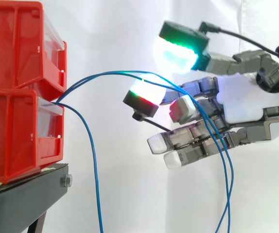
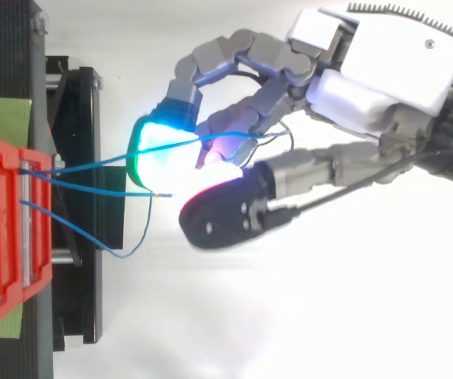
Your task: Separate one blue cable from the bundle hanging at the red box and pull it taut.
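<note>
We are at the separating step. The blue cables [image 1: 110, 74] leave the front of the red box [image 1: 18, 131]; two arch away from it and drape across the spread fingers [image 1: 178, 140] of the robot hand [image 1: 246, 97], while a third strand [image 1: 95, 160] drops close beside the box. The robot hand is open, with its pads apart and nothing pinched. Next, we judge, it must close on one cable alone and draw away from the box until the slack goes.
</note>
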